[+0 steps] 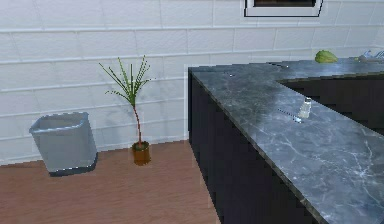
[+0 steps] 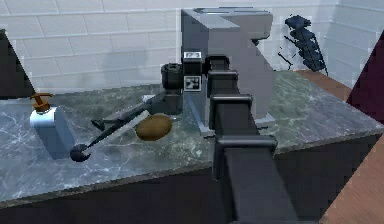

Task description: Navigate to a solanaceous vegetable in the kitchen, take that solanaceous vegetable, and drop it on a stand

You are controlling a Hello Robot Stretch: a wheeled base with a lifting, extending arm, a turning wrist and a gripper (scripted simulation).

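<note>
A brown, oval, potato-like vegetable (image 2: 153, 127) lies on the grey marble countertop (image 2: 120, 165) in the arm side view. The dark arm (image 2: 238, 150) rises from the bottom edge to two white marker squares (image 2: 191, 71). Left of them is the gripper's dark body, and its thin fingers (image 2: 120, 118) slant down and left over the counter. The gripper (image 2: 88, 139) ends just left of the brown vegetable, with the counter behind it. I cannot tell whether it holds anything.
A soap dispenser (image 2: 48, 126) stands left of the gripper and a grey coffee machine (image 2: 232, 55) behind the arm. In the forward view, a dark counter (image 1: 300, 150) carries a small clear bottle (image 1: 303, 110) and a green round thing (image 1: 326, 57). A grey bin (image 1: 65, 143) and a potted plant (image 1: 134, 105) stand by the wall.
</note>
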